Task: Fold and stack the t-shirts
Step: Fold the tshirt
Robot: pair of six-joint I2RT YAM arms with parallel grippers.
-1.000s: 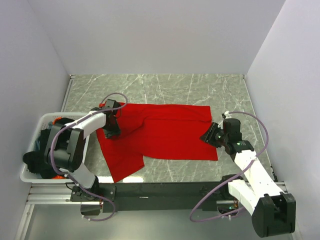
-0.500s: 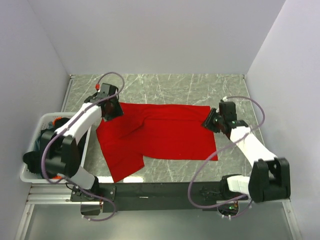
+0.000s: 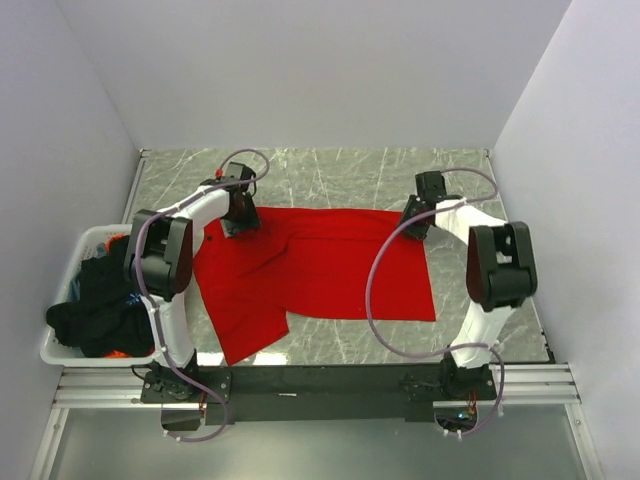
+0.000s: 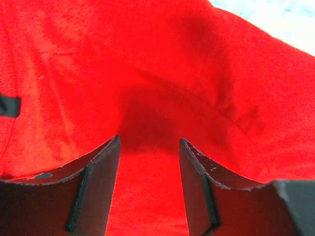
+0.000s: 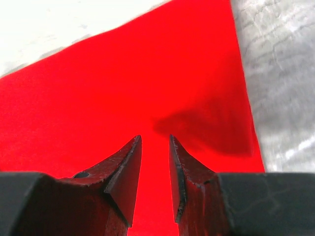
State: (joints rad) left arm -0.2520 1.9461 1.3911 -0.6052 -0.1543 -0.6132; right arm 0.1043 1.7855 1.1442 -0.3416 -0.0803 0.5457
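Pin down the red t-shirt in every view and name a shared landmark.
Top external: red t-shirt spread flat mid-table.
Left wrist: fills almost the whole frame.
Right wrist: covers the middle, its edge down the right.
Shared landmark: marble table, pale in left wrist's top-right corner, grey at right wrist's right.

I count one red t-shirt (image 3: 330, 265), spread out on the desk (image 3: 340, 170), and there is only the one desk. One white basket (image 3: 92, 234) stands at the left. The dark clothes (image 3: 95, 300) in it lie in a single heap, and I cannot tell how many pieces make it up. Two arms rise from the near edge, the left arm (image 3: 160, 255) and the right arm (image 3: 497, 265). They carry two tools, one each: the left tool (image 3: 240, 218) and the right tool (image 3: 415, 222).
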